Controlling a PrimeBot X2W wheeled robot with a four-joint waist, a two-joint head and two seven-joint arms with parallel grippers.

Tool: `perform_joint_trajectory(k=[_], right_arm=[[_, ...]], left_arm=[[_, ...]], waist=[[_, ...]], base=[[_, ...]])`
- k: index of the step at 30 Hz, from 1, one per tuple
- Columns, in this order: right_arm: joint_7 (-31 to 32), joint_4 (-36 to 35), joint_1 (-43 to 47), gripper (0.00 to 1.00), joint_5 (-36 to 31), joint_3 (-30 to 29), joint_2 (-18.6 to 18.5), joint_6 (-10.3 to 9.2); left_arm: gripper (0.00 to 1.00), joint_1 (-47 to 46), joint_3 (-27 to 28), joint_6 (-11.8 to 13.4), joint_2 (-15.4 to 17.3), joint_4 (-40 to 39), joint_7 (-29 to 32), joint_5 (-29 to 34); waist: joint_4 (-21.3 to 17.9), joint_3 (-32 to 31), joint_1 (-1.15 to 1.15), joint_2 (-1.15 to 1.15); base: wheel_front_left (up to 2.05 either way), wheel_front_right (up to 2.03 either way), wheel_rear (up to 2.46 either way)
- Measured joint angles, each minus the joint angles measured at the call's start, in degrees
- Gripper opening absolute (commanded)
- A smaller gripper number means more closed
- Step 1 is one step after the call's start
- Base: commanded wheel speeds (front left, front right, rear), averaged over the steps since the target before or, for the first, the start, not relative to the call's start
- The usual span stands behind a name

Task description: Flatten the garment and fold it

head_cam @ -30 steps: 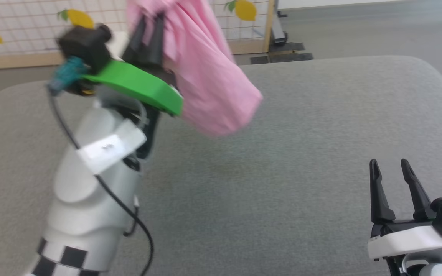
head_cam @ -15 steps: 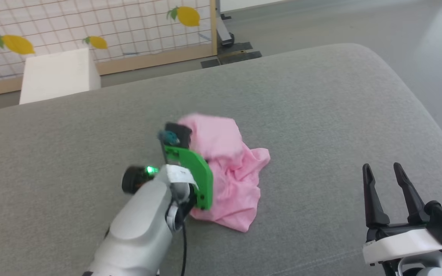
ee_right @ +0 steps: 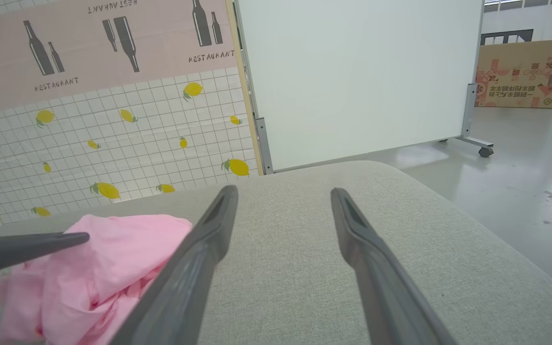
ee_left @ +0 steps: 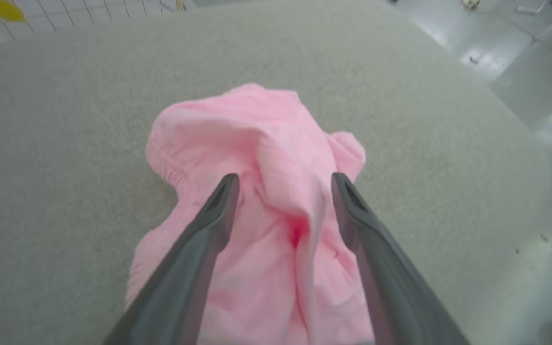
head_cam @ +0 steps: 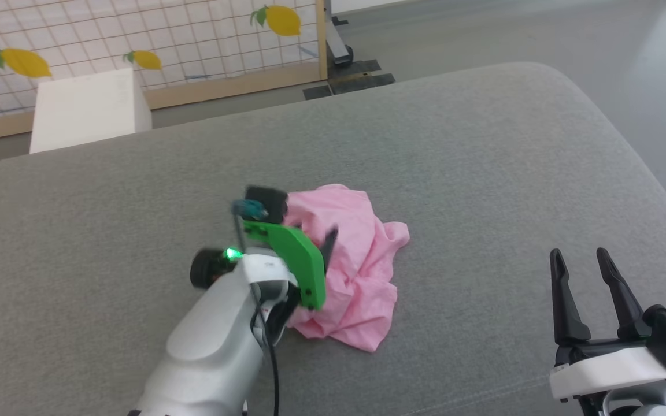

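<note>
Item one: you are looking at the garment (head_cam: 362, 271), showing as thin, soft pink cloth, matt and finely creasing, with a gathered band puckering along one edge.
Item two: the worktop (head_cam: 483, 173) is wearing a grey woven cloth cover, matt and faintly rough.
Item three: the left pincer (ee_left: 284, 176) and right pincer (ee_right: 284, 190) are presenting dark fingers (ee_left: 199, 249) of smooth, dull-sheened plastic.
Item four: the green bracket (head_cam: 301, 263) is reading as smooth matt plastic, and the forearm shell (head_cam: 211, 352) is gleaming pale and glossy.
Item five: the floor (ee_right: 520, 158) is shining smooth and reflecting light.
Item six: you are seeing a cardboard box (ee_right: 520, 72), matt brown and printed.
</note>
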Motion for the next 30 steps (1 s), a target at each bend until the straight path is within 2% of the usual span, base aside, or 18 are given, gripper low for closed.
perform_joint_trajectory(k=[5, 7, 9, 13, 18, 23, 30], right_arm=[[-0.2, -0.2, 0.1, 1.00, 0.0, -0.4, 0.0, 0.00], [-0.3, -0.5, 0.1, 1.00, 0.0, -0.7, 0.0, 0.00], [-0.6, -0.7, 0.1, 1.00, 0.0, -0.9, 0.0, 0.00], [-0.7, -1.2, 0.1, 1.00, 0.0, -1.3, 0.0, 0.00], [-0.7, -1.5, 0.3, 1.00, -0.2, -1.8, 0.0, 0.00], [-0.1, -1.6, 1.2, 1.00, -0.6, -1.4, 0.0, 0.00], [1.0, -1.8, 1.4, 1.00, -1.5, -1.2, 0.0, 0.00]], left_arm=[[1.00, 0.1, 3.8, 0.7, 0.8, -7.2, -18.5, 1.6], [1.00, 0.8, 4.8, 1.0, 1.9, -9.5, -23.5, 2.2], [1.00, 2.8, 6.4, 1.6, 3.1, -12.3, -25.8, 3.4], [1.00, 8.9, 10.4, 3.1, 4.9, -19.2, -26.5, 5.2], [1.00, 17.8, 16.2, 3.5, 5.3, -27.7, -26.7, 8.8], [1.00, 26.2, 20.2, 3.8, 5.3, -30.5, -26.8, 11.8], [1.00, 31.9, 23.6, 3.7, 3.7, -32.9, -26.8, 14.7]], waist=[[2.2, -0.7, 0.00, 0.00], [3.2, -1.0, 0.00, 0.00], [4.3, -1.3, 0.00, 0.00], [6.6, -1.8, 0.00, 0.00], [9.3, -2.3, 0.00, 0.00], [11.8, -2.8, 0.00, 0.00], [14.6, -3.0, 0.00, 0.00]], base=[[0.00, 0.00, 0.00], [0.00, 0.00, 0.00], [0.00, 0.00, 0.00], [0.00, 0.00, 0.00], [0.00, 0.00, 0.00], [0.00, 0.00, 0.00], [0.00, 0.00, 0.00]])
